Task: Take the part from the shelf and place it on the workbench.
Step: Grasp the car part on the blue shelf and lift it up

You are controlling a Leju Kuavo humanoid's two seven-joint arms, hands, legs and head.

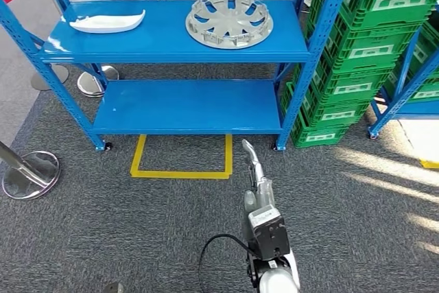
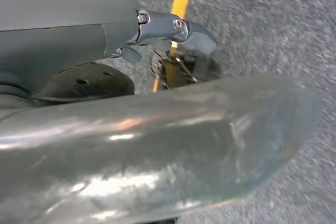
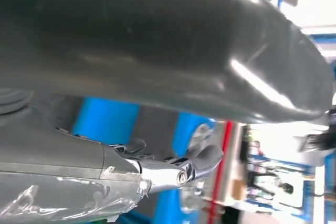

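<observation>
Grey carpet (image 1: pixel 155 238) underfoot, sunlit at the right side. Ahead, a blue shelf (image 1: pixel 175 53) with two boards on slanted blue posts, a red barrier belt running behind it. Beside it on the right, a tall stack of green crates (image 1: pixel 362 39) with pale label panels — writing on them too small to read. On the floor just before the shelf, a yellow tape rectangle (image 1: pixel 181 159), open toward the shelf side. Low at the left, a shiny round stand base (image 1: pixel 31 173) with a slanting pole. On the upper board, right of middle, a silver wheel cover (image 1: pixel 229 20), lying flat, face down, spokes radiating from its hub. On the same board, well apart to the left, a long white part (image 1: pixel 108 22) — long axis running along the board, left to right, its pointed tip toward the wheel cover, broader end toward the left post; no brand or lettering legible on either piece. Lower board bare blue. Rising from below in the head view, the right hand (image 1: pixel 252 162), reaching forward over the carpet short of the shelf, fingers extended and apart, holding nothing, touching nothing. Seen from its own wrist, the left hand (image 2: pixel 174 27), fingers stretched out and empty, over carpet and yellow tape.
</observation>
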